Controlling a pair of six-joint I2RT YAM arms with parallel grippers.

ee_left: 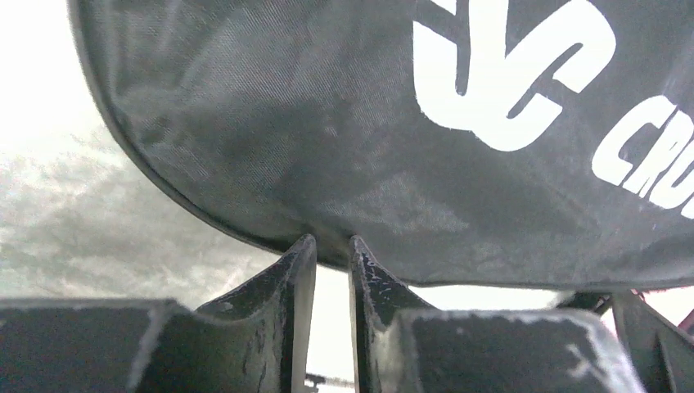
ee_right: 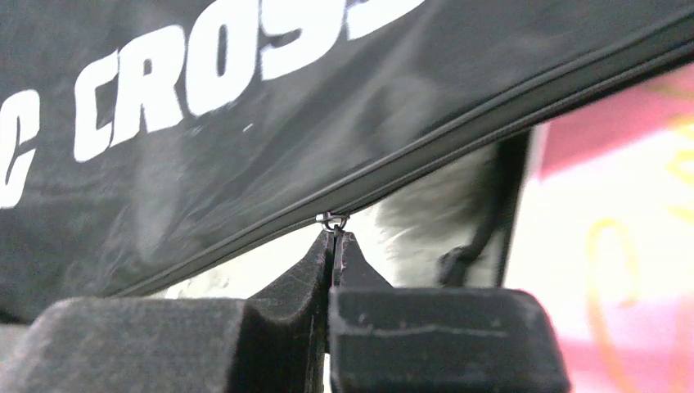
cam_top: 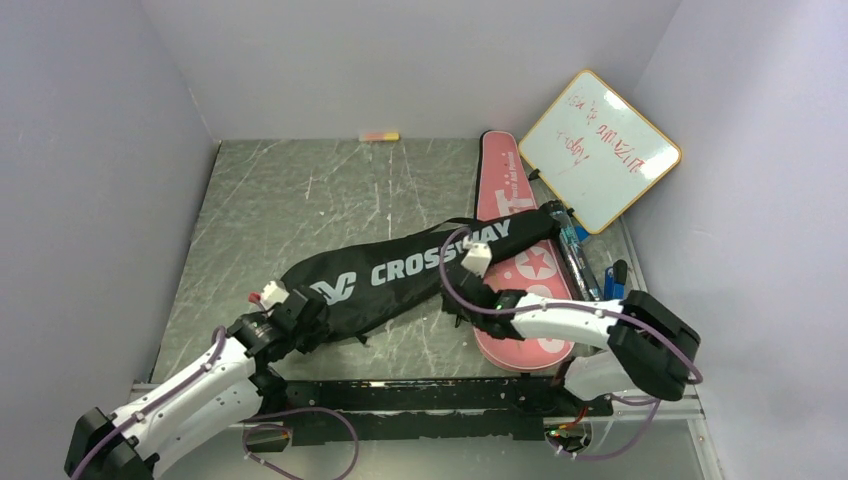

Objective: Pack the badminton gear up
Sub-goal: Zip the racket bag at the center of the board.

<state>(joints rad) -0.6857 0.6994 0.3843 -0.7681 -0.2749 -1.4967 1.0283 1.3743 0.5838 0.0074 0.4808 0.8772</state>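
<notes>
Right gripper (ee_right: 335, 239) was pressed together on the zipper pull (ee_right: 331, 220), right at the zip edge of the black "CROSSWAY" cover (ee_right: 245, 123). Left gripper (ee_left: 331, 243) was nearly closed at that cover's rounded rim, and I couldn't tell if it was pinching the fabric. The pink cover (cam_top: 523, 270) lay just right of the right gripper, with open worktop (cam_top: 300, 190) beyond both.

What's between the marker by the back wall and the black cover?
Nothing. Only bare table runs from the marker to the black cover. The top view shows this; neither wrist view covers that stretch.
</notes>
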